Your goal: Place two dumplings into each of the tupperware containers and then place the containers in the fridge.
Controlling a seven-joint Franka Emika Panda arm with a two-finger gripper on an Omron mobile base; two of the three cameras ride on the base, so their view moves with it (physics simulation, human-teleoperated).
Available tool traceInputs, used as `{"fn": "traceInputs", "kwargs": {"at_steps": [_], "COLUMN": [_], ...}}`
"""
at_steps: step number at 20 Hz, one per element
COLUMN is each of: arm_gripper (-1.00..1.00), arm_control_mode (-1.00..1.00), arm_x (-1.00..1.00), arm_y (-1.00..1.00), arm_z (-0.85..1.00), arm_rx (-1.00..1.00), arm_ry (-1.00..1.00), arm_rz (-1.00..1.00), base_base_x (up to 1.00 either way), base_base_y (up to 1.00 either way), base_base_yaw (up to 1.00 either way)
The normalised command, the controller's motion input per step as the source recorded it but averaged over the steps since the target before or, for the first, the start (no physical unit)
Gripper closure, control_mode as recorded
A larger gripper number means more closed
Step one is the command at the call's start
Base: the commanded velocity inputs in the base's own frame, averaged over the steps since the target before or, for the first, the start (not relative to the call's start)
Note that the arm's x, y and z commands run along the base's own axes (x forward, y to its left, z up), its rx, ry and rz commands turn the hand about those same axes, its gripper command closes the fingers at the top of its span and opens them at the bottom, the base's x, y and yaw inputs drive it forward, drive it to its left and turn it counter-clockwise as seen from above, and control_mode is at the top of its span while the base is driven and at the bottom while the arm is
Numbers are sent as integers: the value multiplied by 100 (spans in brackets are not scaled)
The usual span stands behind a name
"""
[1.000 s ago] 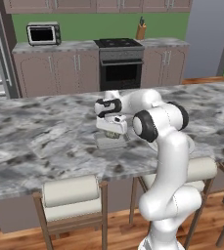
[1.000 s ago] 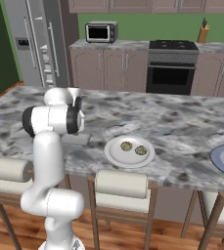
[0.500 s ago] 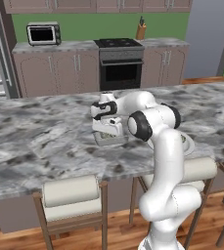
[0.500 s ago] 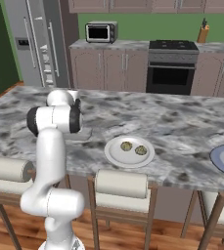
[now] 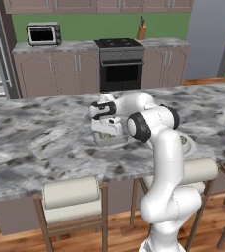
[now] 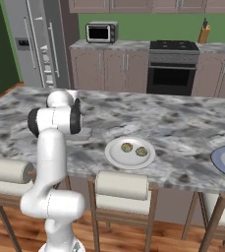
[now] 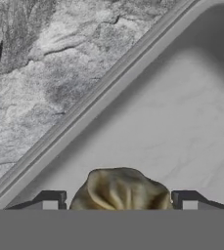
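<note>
My gripper (image 5: pixel 107 129) points down into the shallow grey tupperware container (image 5: pixel 112 141) on the marble island. In the hand view a lumpy tan-green dumpling (image 7: pixel 121 190) sits between my two dark fingertips (image 7: pixel 50 201), and my gripper (image 7: pixel 118 204) is shut on it just above the container's pale floor (image 7: pixel 172 122). Two more dumplings (image 6: pixel 127 147) lie on the round white plate (image 6: pixel 115 156) to the right of the arm. The grey steel fridge (image 6: pixel 30 44) stands at the far left with its door open.
A blue-grey plate (image 6: pixel 221 161) holding a dumpling sits at the island's right end. Stools (image 5: pixel 70 197) line the near side of the island. The dark oven (image 5: pixel 120 66), a toaster oven (image 5: pixel 43 34) and cabinets stand along the back wall.
The hand has moved slightly left and down, bringing the dumpling low into the grey container.
</note>
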Motion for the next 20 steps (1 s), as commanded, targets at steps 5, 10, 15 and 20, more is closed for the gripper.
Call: {"fn": "traceInputs", "kwargs": {"at_steps": [5, 10, 15, 20], "arm_gripper": [-100, -100, -100, -100], "arm_control_mode": [-100, -100, -100, -100], "arm_x": [-22, -53, -51, -39], "arm_y": [0, -3, -18, -34], "arm_z": [0, 2, 24, 84], "arm_rx": [0, 0, 5, 8], "arm_ry": [-13, -23, -27, -23], "arm_rz": [3, 11, 11, 24], "base_base_x": [0, 0, 0, 0], "base_base_y": [0, 0, 0, 0], "base_base_yaw": [0, 0, 0, 0]}}
